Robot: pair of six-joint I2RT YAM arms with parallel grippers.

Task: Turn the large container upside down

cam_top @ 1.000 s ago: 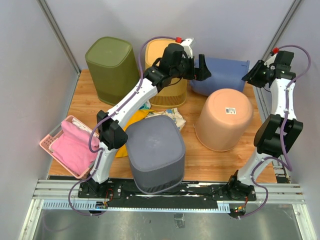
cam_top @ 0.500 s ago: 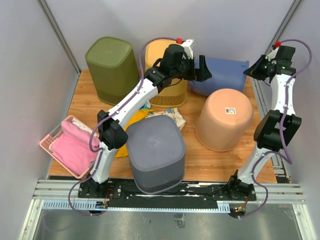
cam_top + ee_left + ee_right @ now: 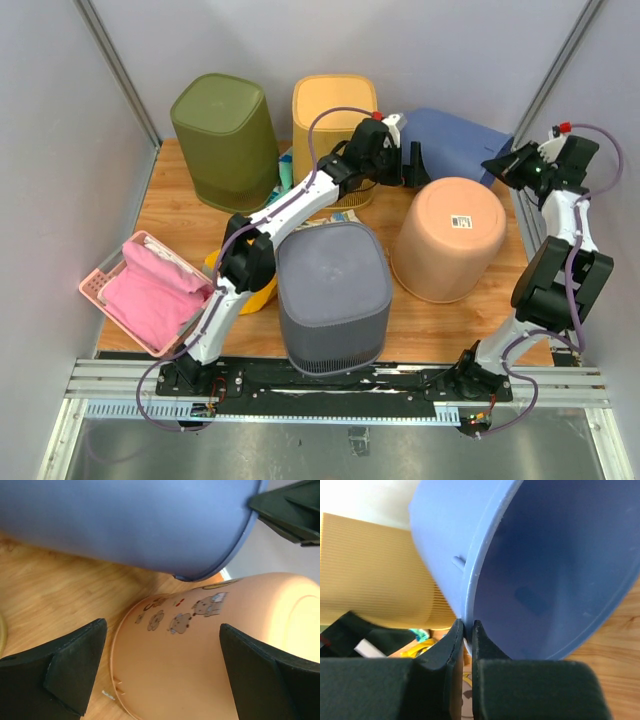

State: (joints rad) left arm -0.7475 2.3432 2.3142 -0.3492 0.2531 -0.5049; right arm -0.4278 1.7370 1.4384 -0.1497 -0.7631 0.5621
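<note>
Right pincer [image 3: 465, 630] pinches the thin rim of the smooth blue tub [image 3: 550, 570]; left pincer [image 3: 162, 630] gapes near the peach bucket [image 3: 200, 665].

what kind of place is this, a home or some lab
Most likely a robot test cell, not a home: grey panel walls close in a wooden table, two arms sit bolted to a metal rail, and plastic bins like the blue bin look staged.

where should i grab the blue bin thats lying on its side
Pinch the blue bin by its thin rim, from its open mouth on the right; the body looks too wide for the jaws. The right gripper is shut there.
</note>
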